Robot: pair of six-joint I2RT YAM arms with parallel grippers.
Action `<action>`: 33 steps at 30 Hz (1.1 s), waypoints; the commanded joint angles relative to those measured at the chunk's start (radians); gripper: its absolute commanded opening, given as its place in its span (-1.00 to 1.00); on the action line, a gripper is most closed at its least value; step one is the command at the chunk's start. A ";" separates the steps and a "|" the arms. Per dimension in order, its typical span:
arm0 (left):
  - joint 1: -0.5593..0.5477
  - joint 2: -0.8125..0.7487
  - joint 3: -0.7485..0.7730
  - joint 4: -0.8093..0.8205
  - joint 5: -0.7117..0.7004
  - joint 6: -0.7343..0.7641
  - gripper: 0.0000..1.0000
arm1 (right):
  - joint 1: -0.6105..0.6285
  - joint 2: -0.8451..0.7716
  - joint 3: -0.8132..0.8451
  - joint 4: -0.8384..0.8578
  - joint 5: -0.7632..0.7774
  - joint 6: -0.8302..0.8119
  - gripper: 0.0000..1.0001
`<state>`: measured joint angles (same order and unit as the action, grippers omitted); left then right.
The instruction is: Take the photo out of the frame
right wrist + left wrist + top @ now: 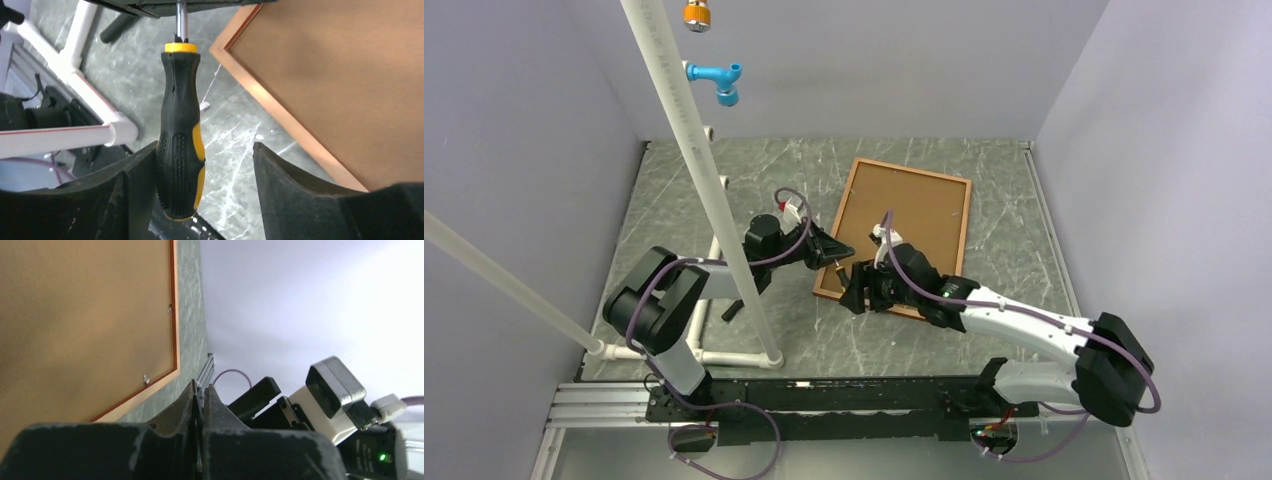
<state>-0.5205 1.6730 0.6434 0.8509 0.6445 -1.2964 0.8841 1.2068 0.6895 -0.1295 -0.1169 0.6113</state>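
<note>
Frame [915,170] face down on the marbled table [1014,250], a screwdriver [181,130] between 2 grippers

The thin reddish-brown frame lies flat on the grey-green veined table, the photo [904,225] inside it with its plain brown board backing up. 2 small metal tabs [146,379] sit at the board's edge. Just off the frame's near-left corner, the left gripper [844,255] has its jaws together on the screwdriver's slim metal shaft. The right gripper [204,150] has its jaws apart around the ribbed black-and-yellow handle, which sits close against 1 finger.
</note>
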 commanded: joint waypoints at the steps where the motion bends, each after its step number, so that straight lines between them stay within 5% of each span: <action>1: 0.002 -0.022 -0.013 0.124 -0.089 -0.182 -1.00 | 0.071 -0.088 -0.072 0.150 0.298 -0.018 0.39; 7: -0.002 -0.082 0.010 -0.049 -0.152 -0.239 -1.00 | 0.145 -0.039 -0.078 0.267 0.479 -0.100 0.36; 14: -0.017 -0.097 0.030 -0.121 -0.154 -0.279 -1.00 | 0.150 0.008 -0.029 0.256 0.508 -0.166 -0.03; 19: -0.027 -0.106 0.027 -0.137 -0.166 -0.282 -1.00 | 0.151 0.022 -0.015 0.252 0.492 -0.156 -0.07; 20: -0.028 -0.110 0.025 -0.142 -0.168 -0.273 -1.00 | 0.151 0.020 -0.013 0.246 0.493 -0.157 -0.16; 22: -0.025 -0.109 0.018 -0.115 -0.159 -0.254 -0.98 | 0.151 0.018 0.005 0.205 0.517 -0.142 -1.00; 26: 0.009 -0.146 -0.044 -0.115 -0.180 -0.187 0.03 | 0.079 0.060 0.084 0.032 0.429 -0.102 -1.00; 29: 0.040 -0.203 -0.031 -0.291 -0.188 -0.004 0.17 | 0.034 0.086 0.115 -0.063 0.352 -0.087 -1.00; 33: 0.048 -0.276 0.090 -0.734 -0.347 0.343 0.24 | -0.075 0.100 0.115 -0.080 0.169 -0.092 -1.00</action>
<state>-0.4824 1.4757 0.6224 0.4889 0.4393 -1.3121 0.8879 1.2991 0.7666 -0.1413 0.2310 0.5060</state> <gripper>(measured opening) 0.608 0.355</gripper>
